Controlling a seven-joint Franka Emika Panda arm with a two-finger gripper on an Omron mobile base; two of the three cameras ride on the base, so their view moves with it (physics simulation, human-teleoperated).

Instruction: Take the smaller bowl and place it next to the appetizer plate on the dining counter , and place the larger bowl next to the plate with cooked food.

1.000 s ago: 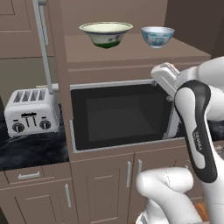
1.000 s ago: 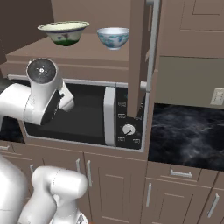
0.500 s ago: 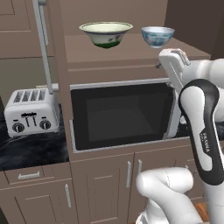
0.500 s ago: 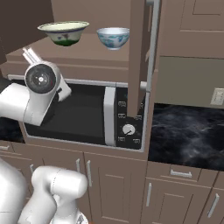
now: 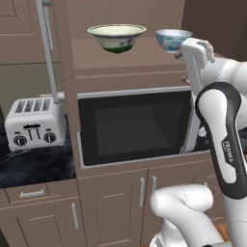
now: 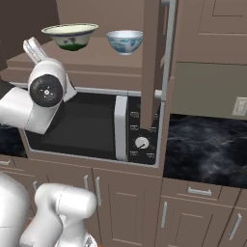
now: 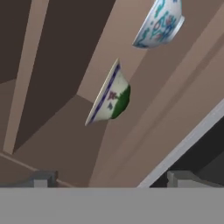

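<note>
The smaller bowl (image 5: pixel 172 39), blue-patterned, stands on a brown shelf above the microwave. The larger bowl (image 5: pixel 116 37), cream with a green foot, stands to its left. From the other side the smaller bowl (image 6: pixel 125 41) is on the right and the larger bowl (image 6: pixel 70 36) on the left. My gripper (image 5: pixel 203 47) is raised to shelf height just right of the smaller bowl, apart from it. In the rolled hand view the gripper (image 7: pixel 111 179) is open and holds nothing. The larger bowl (image 7: pixel 110 96) and smaller bowl (image 7: pixel 158 24) lie ahead of it. The plates and dining counter are out of view.
A black microwave (image 5: pixel 135 125) sits under the shelf, with a white toaster (image 5: pixel 34 123) to its left on dark marbled counter (image 6: pixel 207 149). An open cabinet door (image 6: pixel 154 62) hangs right of the bowls. Closed lower cabinets (image 5: pixel 111 202) run below.
The hand has risen from in front of the microwave's top to the shelf's height, beside the smaller bowl. The bowls have not moved.
</note>
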